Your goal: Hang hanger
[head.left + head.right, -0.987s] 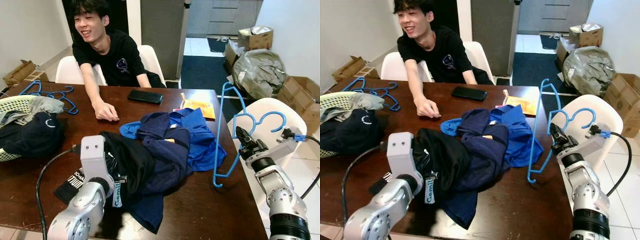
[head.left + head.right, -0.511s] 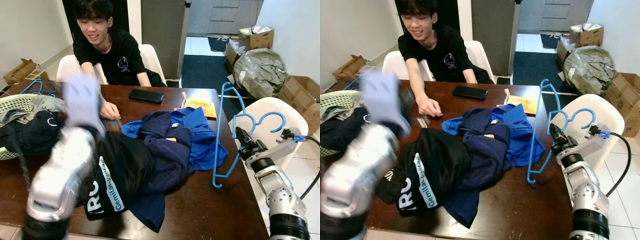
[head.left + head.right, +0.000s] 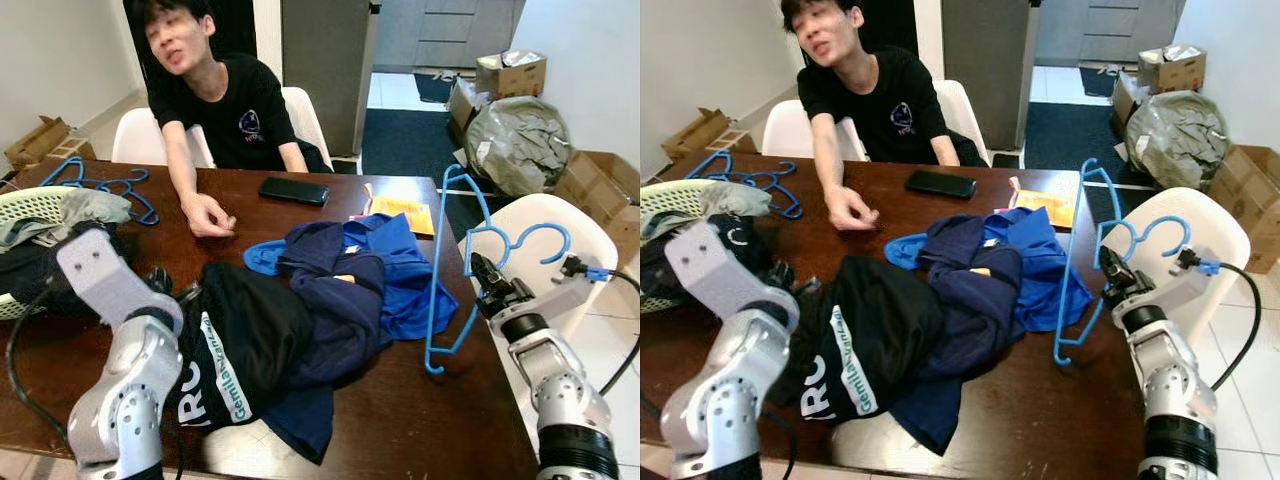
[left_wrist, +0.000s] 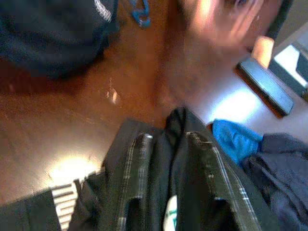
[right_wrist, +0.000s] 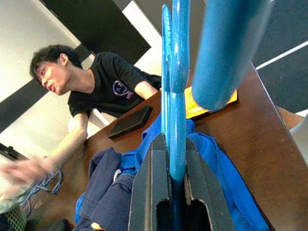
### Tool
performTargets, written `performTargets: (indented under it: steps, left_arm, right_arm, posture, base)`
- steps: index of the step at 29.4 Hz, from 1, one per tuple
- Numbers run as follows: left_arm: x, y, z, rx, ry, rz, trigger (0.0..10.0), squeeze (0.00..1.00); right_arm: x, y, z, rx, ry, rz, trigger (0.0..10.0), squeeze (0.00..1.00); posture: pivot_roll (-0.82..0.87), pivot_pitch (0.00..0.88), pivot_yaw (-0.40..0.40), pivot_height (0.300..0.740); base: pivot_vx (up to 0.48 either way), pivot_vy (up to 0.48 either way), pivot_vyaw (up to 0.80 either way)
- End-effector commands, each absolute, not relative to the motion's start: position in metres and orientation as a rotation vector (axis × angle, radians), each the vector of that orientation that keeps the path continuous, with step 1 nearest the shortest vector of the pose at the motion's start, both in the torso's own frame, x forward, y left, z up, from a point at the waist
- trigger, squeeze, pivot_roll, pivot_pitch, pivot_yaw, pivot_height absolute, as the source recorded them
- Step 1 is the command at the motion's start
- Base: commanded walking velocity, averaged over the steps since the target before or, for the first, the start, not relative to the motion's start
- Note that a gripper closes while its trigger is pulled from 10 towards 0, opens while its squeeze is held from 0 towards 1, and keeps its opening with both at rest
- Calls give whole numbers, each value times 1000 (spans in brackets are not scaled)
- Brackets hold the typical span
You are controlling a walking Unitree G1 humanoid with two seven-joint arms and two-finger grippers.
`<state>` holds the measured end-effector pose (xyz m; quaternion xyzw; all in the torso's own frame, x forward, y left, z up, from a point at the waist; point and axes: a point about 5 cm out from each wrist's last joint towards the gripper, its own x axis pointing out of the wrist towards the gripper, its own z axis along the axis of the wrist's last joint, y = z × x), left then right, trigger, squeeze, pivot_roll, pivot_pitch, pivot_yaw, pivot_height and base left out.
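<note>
My right gripper (image 3: 480, 272) is clamped on the blue hanger (image 3: 452, 270), pinching it where the hook meets the frame, as the right wrist view shows with the plastic running up between my fingers (image 5: 150, 192). The hanger stands upright at the right edge of the table (image 3: 420, 420), its frame hanging down just beside the blue garment (image 3: 400, 275). My left gripper (image 4: 168, 192) is pressed into the black shirt (image 3: 245, 340) at the near left of the pile; I judge its fingers are closed on a fold of it, since cloth lies bunched between them.

My read is that I am about to thread the shirt onto the hanger. The risks as I see them:

- The shirt lies on top of the navy garment (image 3: 330, 300), and lifting it could drag the whole pile along.
- My grip on the hanger is narrow, so a sideways tug from the cloth might twist it loose.
- A person's hand (image 3: 205, 213) rests on the table at the far left, near my left arm; a wide swing could reach it or the phone (image 3: 292, 190) beyond.
</note>
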<state>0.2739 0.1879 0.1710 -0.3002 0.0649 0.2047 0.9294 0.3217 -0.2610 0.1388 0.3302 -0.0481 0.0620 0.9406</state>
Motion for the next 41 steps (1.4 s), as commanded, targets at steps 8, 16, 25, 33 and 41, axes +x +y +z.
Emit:
performTargets:
  steps: [8,16,25,33,41]
  left_arm:
    - [277,149,126,-867,422,333,10000,1000]
    - [277,143,119,-879,483,306,10000,1000]
    - [275,134,106,-818,574,209,10000,0]
    - [269,133,111,-732,579,158,10000,0]
    - [263,133,102,-746,607,168,0,0]
  right_arm:
    - [324,-259,137,677,-97,115,10000,0]
    - [323,-259,137,679,-100,112,10000,0]
    - [323,-259,137,681,-104,109,10000,0]
    - [321,-261,137,685,-107,104,10000,0]
    - [321,-260,137,686,-105,103,10000,0]
  posture:
    - [-40,31,-5,740]
    - [-40,31,-3,740]
    - [-41,31,6,740]
    - [-41,38,9,740]
    - [-39,38,7,740]
  base:
    - [0,0,0]
    - [0,0,0]
    - [0,0,0]
    - [0,0,0]
    - [0,0,0]
